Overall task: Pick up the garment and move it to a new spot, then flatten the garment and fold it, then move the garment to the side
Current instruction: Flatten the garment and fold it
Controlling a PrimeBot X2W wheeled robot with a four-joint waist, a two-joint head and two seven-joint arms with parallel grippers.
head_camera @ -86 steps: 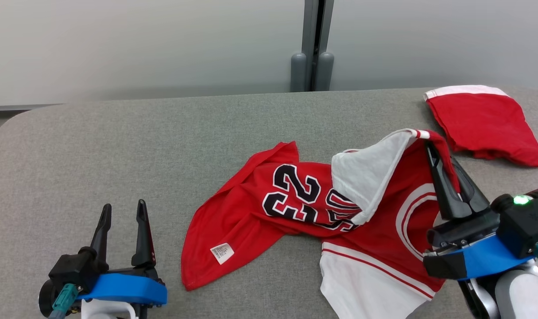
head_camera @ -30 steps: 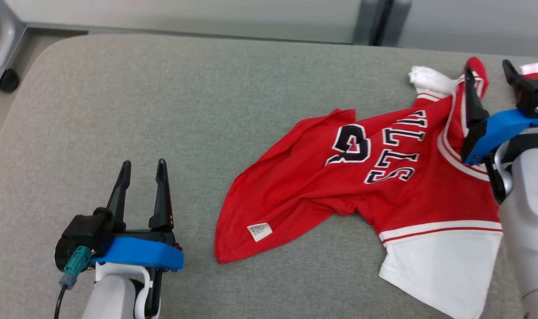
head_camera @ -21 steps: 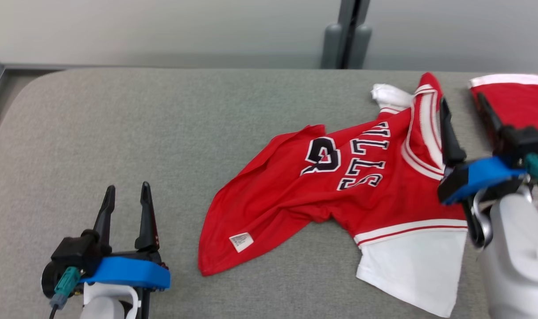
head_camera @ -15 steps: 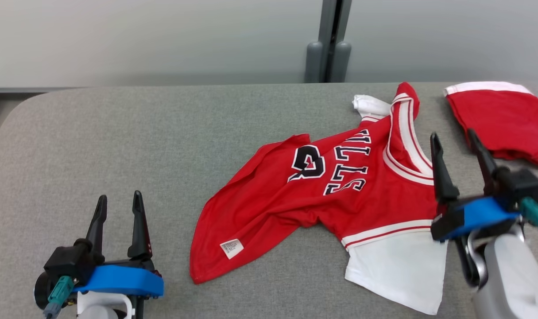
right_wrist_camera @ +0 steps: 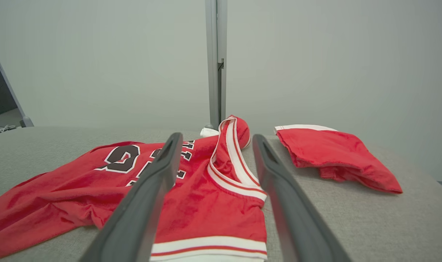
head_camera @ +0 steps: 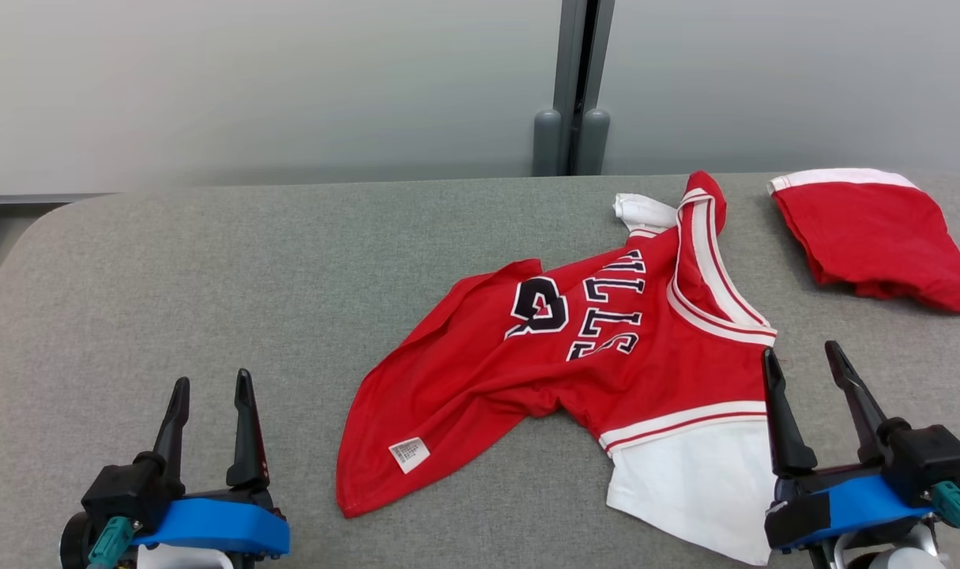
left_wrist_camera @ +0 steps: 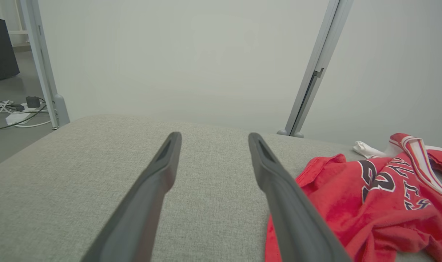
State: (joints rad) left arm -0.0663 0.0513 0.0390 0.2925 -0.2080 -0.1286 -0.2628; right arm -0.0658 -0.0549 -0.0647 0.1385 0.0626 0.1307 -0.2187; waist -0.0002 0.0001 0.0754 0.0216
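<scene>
- Grey fabric-covered table w/ rounded corners, pale wall panels behind, grey post between the panels.
- L gripper at the lower left of the head view, fingers pointing up the view and spread wide apart, nothing between them. L wrist view agrees: the gripper is over bare table, w/ grey fabric showing in the gap.
- R gripper at the lower right, jaws also wide apart and holding nothing. Its inner finger overlaps the jersey's right edge in the head view; can't tell if it touches.
- R wrist view: the gripper looks along the garment, w/ the striped neckline seen between the fingers.
- Red jersey lies right of table centre, rumpled, not flat. Black-and-white lettering and a number face up, partly creased.
- White lower panel w/ red trim lies toward the near edge, next to the R gripper.
- White label sits on the corner nearest the L gripper; that corner is well apart from the L fingers.
- Second red garment w/ a white band, folded, at the far right, apart from the jersey.
- Cables on the floor past the table's left end, seen in the L wrist view.
</scene>
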